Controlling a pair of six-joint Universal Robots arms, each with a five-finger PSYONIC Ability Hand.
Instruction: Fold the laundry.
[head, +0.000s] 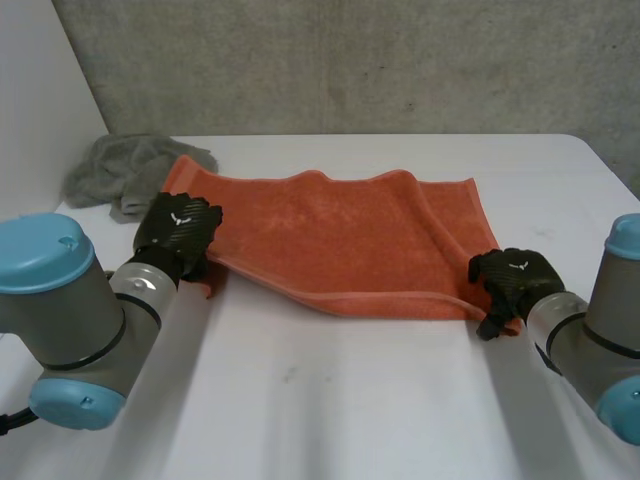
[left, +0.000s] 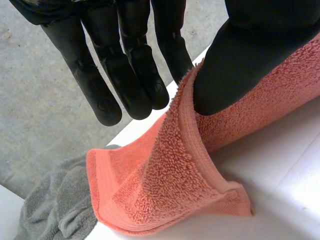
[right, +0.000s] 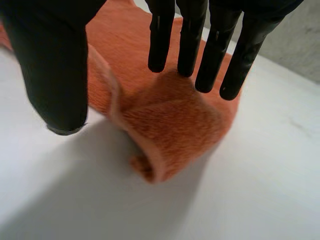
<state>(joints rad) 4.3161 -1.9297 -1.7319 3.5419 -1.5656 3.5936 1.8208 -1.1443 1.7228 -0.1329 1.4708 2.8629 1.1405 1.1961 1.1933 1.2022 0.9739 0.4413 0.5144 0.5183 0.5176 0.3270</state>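
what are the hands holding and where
Both hold the orange towel: left hand pinches its near left corner, right hand its near right corner.

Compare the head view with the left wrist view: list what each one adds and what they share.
Head view adds: the whole orange towel spread across the white table, the right hand at its near right corner, and both arms. Left wrist view adds: the left hand pinching the towel's edge between thumb and fingers, with the corner below raised and folded over. Shared: the towel, the left hand at its near left corner, and the crumpled grey cloth beyond it.
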